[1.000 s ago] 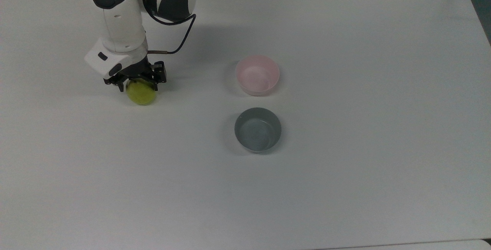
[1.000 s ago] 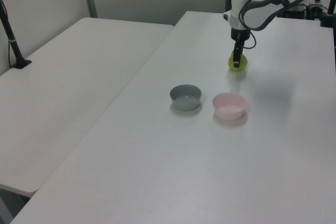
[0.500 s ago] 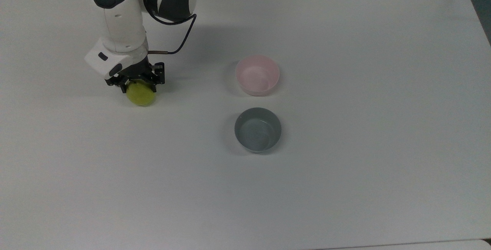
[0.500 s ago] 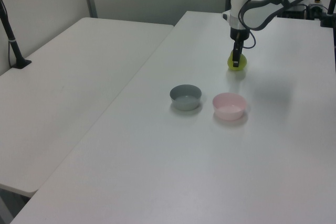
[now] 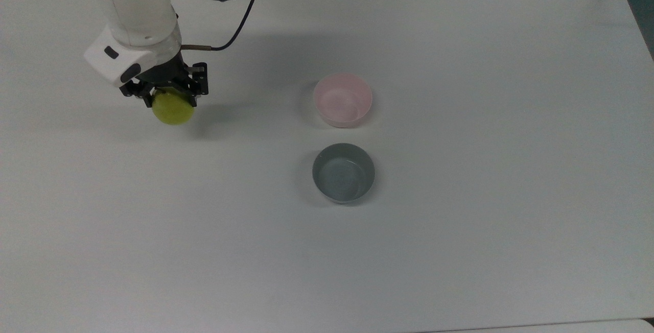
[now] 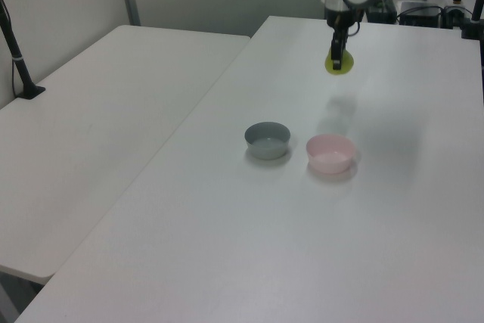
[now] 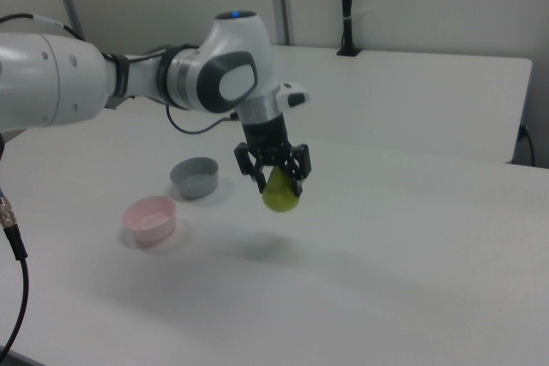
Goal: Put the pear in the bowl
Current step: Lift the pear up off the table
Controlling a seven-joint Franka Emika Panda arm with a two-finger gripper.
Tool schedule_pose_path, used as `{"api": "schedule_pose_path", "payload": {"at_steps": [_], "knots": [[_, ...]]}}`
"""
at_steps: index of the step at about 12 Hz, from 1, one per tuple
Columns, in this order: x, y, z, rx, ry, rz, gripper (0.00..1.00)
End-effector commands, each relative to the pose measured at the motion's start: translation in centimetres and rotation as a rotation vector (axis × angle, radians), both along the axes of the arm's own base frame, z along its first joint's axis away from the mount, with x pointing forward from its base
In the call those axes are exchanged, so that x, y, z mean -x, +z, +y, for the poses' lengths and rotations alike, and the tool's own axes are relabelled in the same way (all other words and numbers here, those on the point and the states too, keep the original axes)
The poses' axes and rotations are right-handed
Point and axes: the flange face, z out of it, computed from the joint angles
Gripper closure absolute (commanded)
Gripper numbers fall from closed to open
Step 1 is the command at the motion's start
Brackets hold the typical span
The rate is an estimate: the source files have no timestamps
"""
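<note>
Pear (image 5: 173, 109) hung clear of the white worktop (image 5: 460, 246), pinched between the fingers (image 7: 294, 176) of the gripper (image 5: 166, 93); its shadow lay on the worktop below it in the right view. Yellow-green, rounded, upper part hidden by the gripper, stem not visible. Gripper pointed down, white wrist above it, a black cable looping off the arm. In the top view the pear sat toward the top view's left, well apart from the pink bowl (image 5: 343, 100), which stood near the middle. Grey bowl (image 5: 343, 172) stood just below the pink one in the top view, near it but not touching. Both bowls upright, nothing inside. In the left view the pear (image 6: 338, 63) hung beyond the pink bowl (image 6: 330, 153). Second white worktop (image 6: 98, 111) stood on the left view's left.
</note>
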Motion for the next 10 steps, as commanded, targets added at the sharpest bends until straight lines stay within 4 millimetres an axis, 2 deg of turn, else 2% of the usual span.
{"api": "schedule_pose_path", "payload": {"at_steps": [1, 3, 7, 10], "knots": [[0.1, 4.9, 1.0, -0.009, 0.010, -0.010, 0.39], [0.2, 5.4, 2.2, -0.011, 0.022, -0.001, 0.39], [0.5, 6.6, 2.4, -0.011, 0.021, -0.011, 0.39], [0.9, 9.3, 2.3, -0.018, -0.005, -0.024, 0.39]]}}
